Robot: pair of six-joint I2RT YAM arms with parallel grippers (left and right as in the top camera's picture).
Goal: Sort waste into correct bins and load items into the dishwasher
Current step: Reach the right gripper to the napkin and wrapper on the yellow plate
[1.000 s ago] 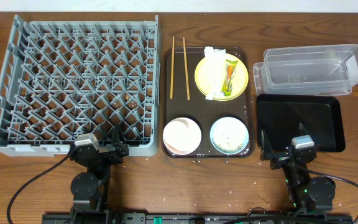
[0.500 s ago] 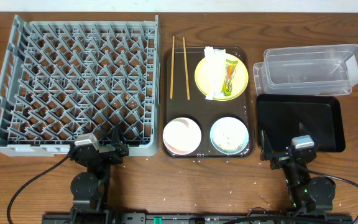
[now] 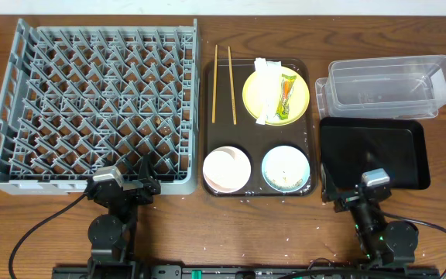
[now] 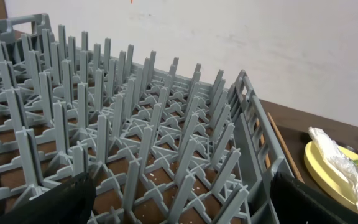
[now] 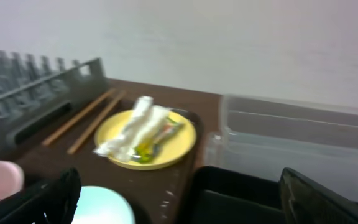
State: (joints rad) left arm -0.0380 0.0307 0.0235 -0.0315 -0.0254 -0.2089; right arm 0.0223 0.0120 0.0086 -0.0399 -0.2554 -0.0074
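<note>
Standing between rack (image 3: 91,101) and tub (image 3: 385,85) is brown tray (image 3: 242,136).

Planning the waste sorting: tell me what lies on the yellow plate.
A white crumpled paper wrapper and a small orange-and-green sachet lie side by side on the yellow plate. Anything beneath them is covered.

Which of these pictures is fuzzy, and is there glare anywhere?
Right wrist view: soft and smeared all over; the yellow plate and the wrapper on it lack crisp edges. Left wrist view: sharp on the pegs of the grey rack. Overhead view: sharp and evenly lit, with a pale sheen on the glossy black tray.
</note>
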